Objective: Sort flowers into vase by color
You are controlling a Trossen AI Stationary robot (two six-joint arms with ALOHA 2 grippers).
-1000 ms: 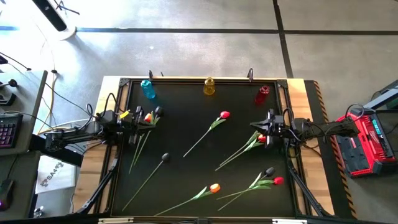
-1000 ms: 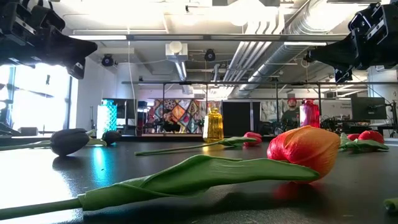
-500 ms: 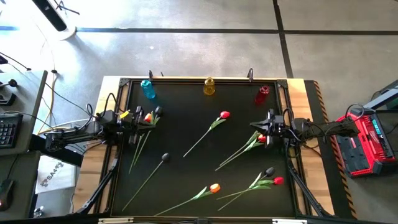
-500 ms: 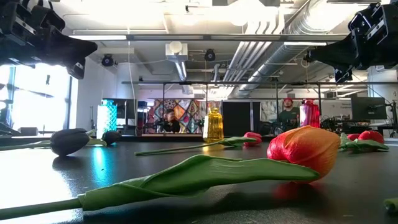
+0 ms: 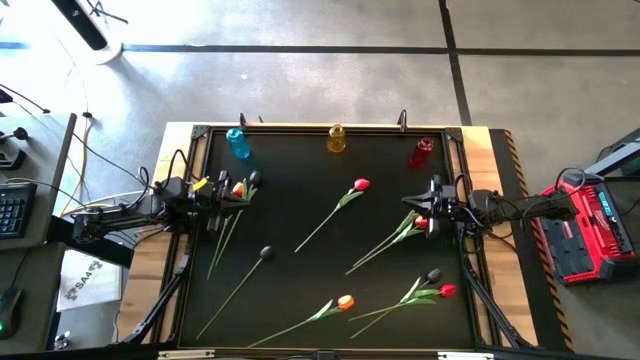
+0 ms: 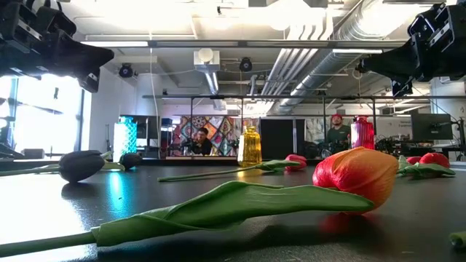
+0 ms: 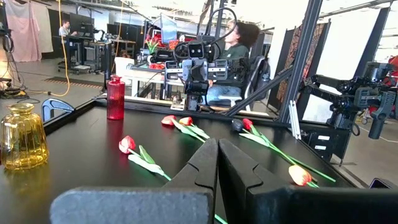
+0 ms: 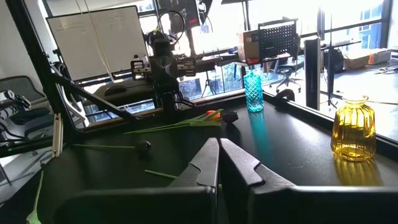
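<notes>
Several tulips lie flat on the black table point(image 5: 300, 215): a red one point(image 5: 361, 185) mid-table, a black one point(image 5: 266, 252), an orange one point(image 5: 345, 301) near the front, and a red point(image 5: 447, 291) and a black point(image 5: 433, 274) at front right. More lie below each gripper. Blue point(image 5: 238, 142), yellow point(image 5: 337, 138) and red point(image 5: 422, 151) vases stand along the far edge. My left gripper point(image 5: 224, 189) point(image 7: 217, 146) hovers shut at the left edge. My right gripper point(image 5: 410, 203) point(image 8: 219, 146) hovers shut at the right edge. Both point level across the table.
A raised frame point(image 5: 330, 128) runs round the table. A red case point(image 5: 585, 230) sits on the floor to the right and a keyboard point(image 5: 12, 208) lies to the left. People point(image 6: 200, 140) sit in the room beyond the far edge.
</notes>
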